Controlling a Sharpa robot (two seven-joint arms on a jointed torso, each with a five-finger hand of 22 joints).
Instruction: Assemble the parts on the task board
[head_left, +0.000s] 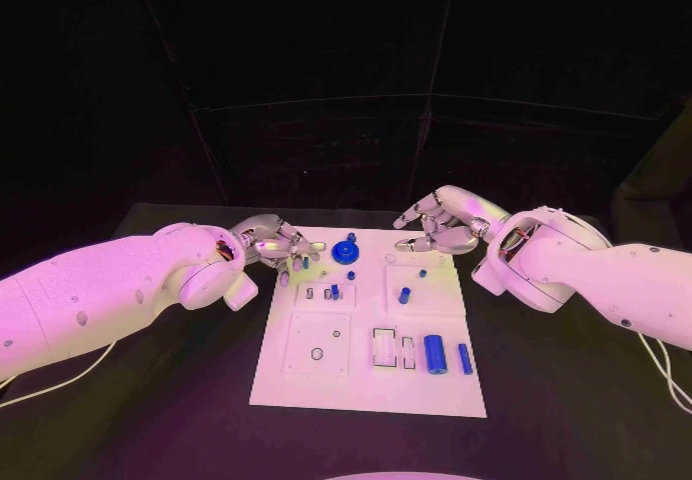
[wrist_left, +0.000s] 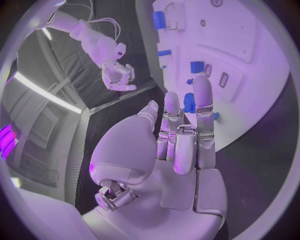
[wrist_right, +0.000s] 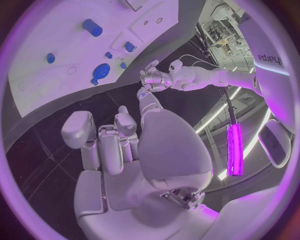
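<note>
- Nearest the robot, the white board (head_left: 289, 385) lies flat in the middle of the black desk (head_left: 130, 430). Its near right corner carries a thick blue cylinder (head_left: 436, 354) and a thin blue rod (head_left: 464, 358), both lying loose beside two small framed slots.
- Mid-board, a short blue peg (head_left: 404, 295) and another small blue piece (head_left: 333, 291) sit among the sockets; which are seated and which loose is too small to tell.
- Toward the far edge stands a round blue knob (head_left: 345, 251).
- The left hand (head_left: 277, 243) hovers at the board's far left corner, fingers curled together near a small blue piece; whether it has hold of it I cannot tell.
- The right hand (head_left: 444, 222) hangs over the far right corner, fingers apart and lightly bent, holding nothing.
- Risks, as I judge them: the left fingers are close to the knob and could nudge it or knock neighbouring pieces out of place; any small piece pinched there may slip and roll off the far edge; the loose cylinder and rod could roll if the board is jolted.
</note>
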